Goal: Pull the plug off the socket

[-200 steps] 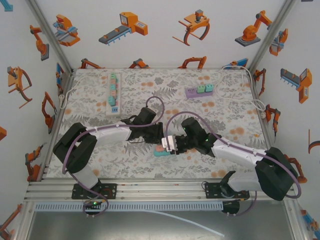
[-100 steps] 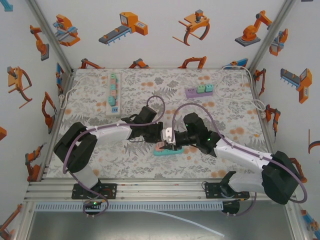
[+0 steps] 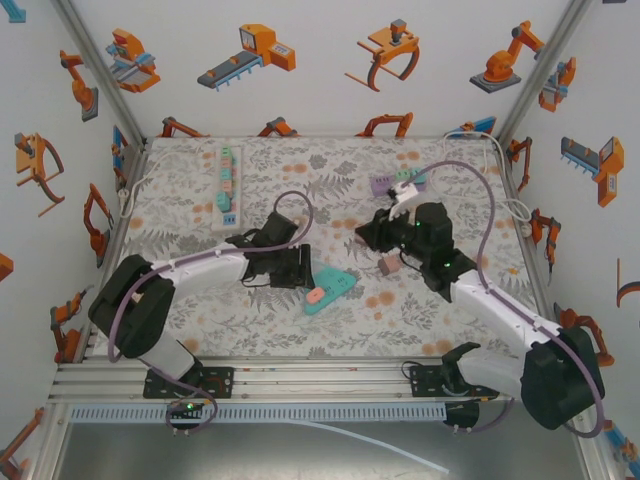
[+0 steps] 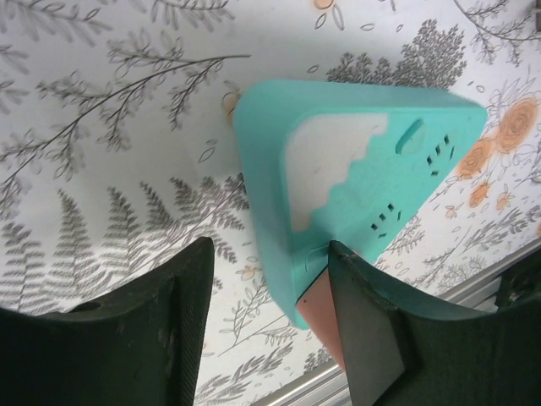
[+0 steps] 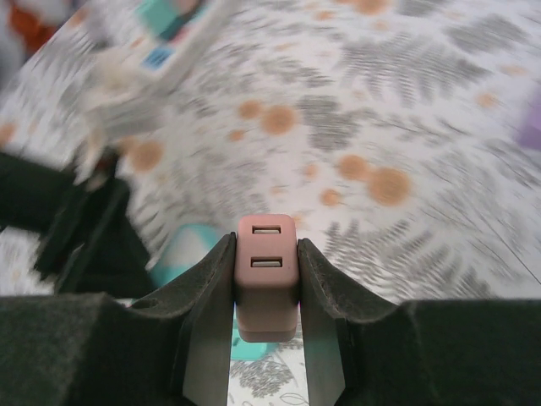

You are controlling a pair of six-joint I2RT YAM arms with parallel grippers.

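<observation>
While the teal socket (image 3: pixel 333 285) is lying flat in the top view, the right gripper (image 3: pixel 390 258) is holding the pink plug (image 3: pixel 385 266) clear of it. On the left wrist, the left gripper (image 4: pixel 269 262) is gaping wide astride the socket's corner. On the right wrist, fingers (image 5: pixel 207 288) are pinching the plug.

A robot lab test cell: aluminium frame (image 3: pixel 100 72), white walls (image 3: pixel 320 100) with robot stickers (image 3: pixel 246 55), floral table cover (image 3: pixel 300 170).
</observation>
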